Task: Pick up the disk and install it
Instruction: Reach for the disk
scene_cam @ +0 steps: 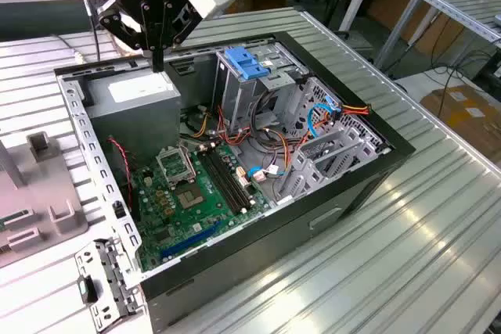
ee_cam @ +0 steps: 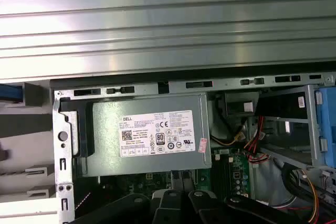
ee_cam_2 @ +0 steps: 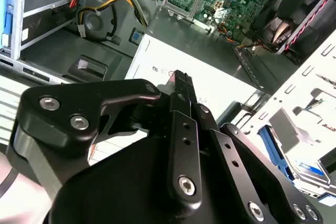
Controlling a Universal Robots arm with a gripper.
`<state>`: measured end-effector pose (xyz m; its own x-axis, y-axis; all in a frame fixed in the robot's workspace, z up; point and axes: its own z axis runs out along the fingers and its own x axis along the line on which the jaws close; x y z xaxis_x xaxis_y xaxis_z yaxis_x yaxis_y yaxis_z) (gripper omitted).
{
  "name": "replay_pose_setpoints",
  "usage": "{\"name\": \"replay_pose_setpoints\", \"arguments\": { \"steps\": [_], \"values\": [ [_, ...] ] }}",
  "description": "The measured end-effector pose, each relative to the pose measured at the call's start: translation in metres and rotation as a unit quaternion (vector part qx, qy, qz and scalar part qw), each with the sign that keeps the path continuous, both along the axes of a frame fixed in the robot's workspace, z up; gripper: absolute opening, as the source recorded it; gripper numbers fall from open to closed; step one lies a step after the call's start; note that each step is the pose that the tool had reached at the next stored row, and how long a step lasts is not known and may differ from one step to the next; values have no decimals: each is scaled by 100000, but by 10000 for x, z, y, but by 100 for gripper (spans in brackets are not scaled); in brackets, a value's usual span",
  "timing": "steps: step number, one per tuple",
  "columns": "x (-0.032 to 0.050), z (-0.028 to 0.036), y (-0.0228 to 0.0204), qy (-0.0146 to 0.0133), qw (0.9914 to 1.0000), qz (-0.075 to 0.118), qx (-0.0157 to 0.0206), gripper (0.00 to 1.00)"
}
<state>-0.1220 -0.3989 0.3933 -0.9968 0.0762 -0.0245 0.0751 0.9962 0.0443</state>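
Observation:
My gripper [scene_cam: 159, 59] hangs over the rear corner of the open computer case [scene_cam: 356, 185], its tips just above the grey power-supply box [scene_cam: 133, 99]. In the second wrist view the gripper [ee_cam_2: 181, 78] looks shut, with nothing between its fingers, over the box's white sticker [ee_cam_2: 157, 66]. The disk [ee_cam_2: 308, 169] shows beyond the case's rear wall as a white label with a blue band beside a blue plastic edge. My gripper's black links partly hide it. It lies apart from the gripper.
A light-blue bracket [scene_cam: 246, 62] sits atop the drive cage [scene_cam: 266, 84]. The motherboard [scene_cam: 188, 197], cables [scene_cam: 313, 119] and expansion slots fill the case floor. A grey fixture [scene_cam: 39, 193] stands at the exterior view's left. Ribbed metal table [scene_cam: 423, 232] surrounds the case.

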Motion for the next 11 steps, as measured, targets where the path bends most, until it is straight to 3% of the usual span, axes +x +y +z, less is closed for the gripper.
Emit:
{"name": "replay_pose_setpoints", "arguments": {
  "steps": [11],
  "values": [
    [-14,0,0,-3,100000,-10,2,11]
  ]
}}
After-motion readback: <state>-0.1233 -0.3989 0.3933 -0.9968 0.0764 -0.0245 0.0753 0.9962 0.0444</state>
